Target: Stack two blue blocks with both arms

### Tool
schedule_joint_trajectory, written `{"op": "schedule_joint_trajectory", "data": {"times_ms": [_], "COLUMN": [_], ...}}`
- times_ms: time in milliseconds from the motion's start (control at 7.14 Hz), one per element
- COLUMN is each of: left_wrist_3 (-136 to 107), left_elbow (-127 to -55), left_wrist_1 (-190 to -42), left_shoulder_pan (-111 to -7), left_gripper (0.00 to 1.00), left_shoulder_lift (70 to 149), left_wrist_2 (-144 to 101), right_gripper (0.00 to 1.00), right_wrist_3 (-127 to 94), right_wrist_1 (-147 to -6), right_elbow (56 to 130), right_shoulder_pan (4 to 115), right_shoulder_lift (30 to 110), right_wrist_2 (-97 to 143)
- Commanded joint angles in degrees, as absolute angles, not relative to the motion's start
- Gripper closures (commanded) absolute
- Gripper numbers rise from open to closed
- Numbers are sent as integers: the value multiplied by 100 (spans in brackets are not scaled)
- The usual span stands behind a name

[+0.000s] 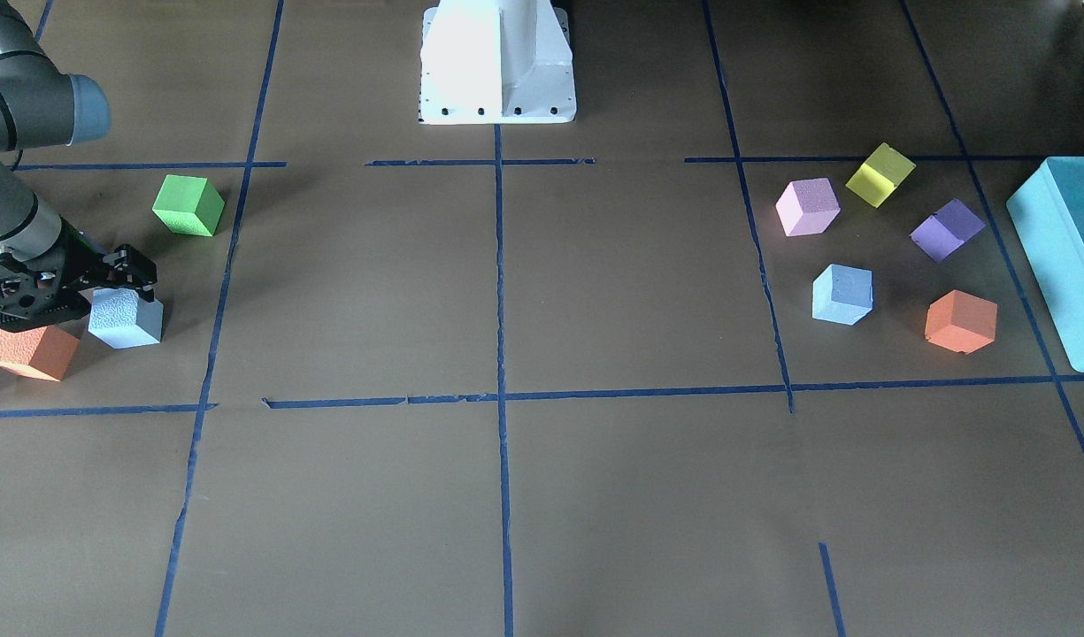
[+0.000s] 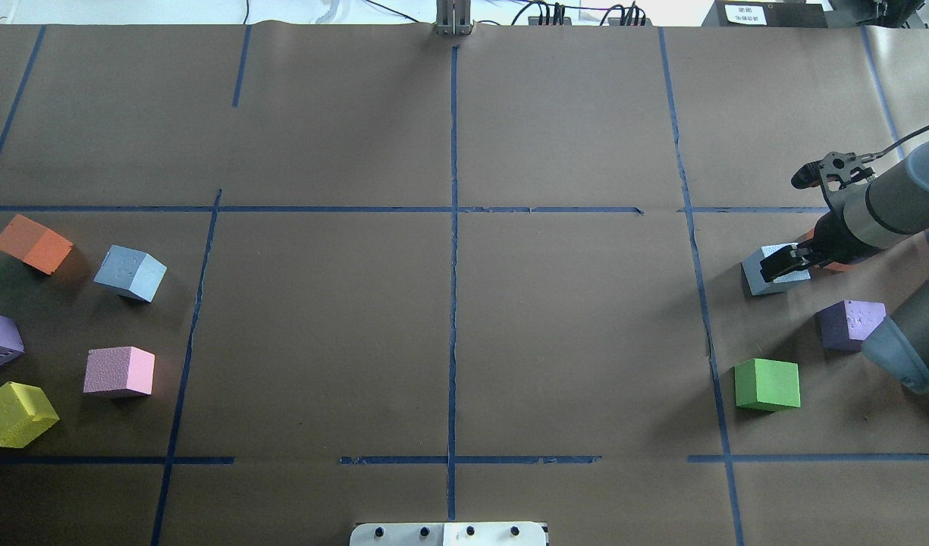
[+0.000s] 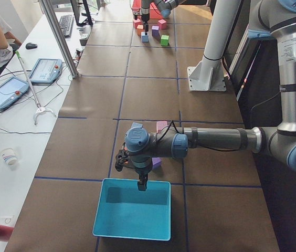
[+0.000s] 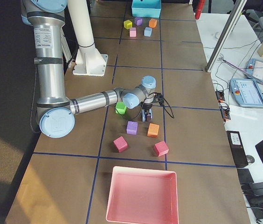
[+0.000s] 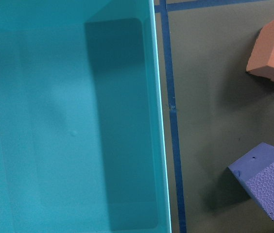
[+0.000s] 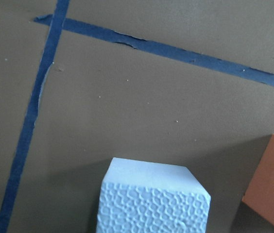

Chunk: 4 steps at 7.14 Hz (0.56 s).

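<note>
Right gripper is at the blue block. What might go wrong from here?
1. An orange block sits close beside the blue block under the right gripper; a finger may nudge or snag it.
2. The other blue block lies at the table's opposite end, so the carry is long and a weak grip might slip.
3. The left gripper hangs over the teal box, away from both blocks; it might be late for its part.
</note>
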<state>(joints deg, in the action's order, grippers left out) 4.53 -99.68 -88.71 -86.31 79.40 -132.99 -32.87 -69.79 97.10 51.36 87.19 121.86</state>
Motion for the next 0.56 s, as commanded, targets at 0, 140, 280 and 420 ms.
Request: {"op": "schedule_joint_trajectory", "data": {"times_ms": [0,140,280,420], "left_wrist_3": [448,457,457,448], "left_elbow": [-9949,-9932,-9923,-9923], "left_wrist_1": [-8868,-8868,-8877,-8868], "left_shoulder_pan": [-8631,-8631,-8631,-8631], "left_gripper": [0,0,0,0], "left_shoulder_lift": [7937,7937,7937,7937], "left_wrist_2": [-13298,-13307,-13298,-13307], "right_gripper": [37,68,81,85], "right_wrist_3": [-3296,-3296,-3296,-3313], "right_wrist_1": [-6987,-6987,-6979,-6987], "right_elbow": [9493,9501,9553,9597], "right_shoulder_pan": [5054,5054,5045,5054], "right_shoulder_lift": [8570,8561,8500,8290], "right_wrist_2": [12190,12190,12199,12217]}}
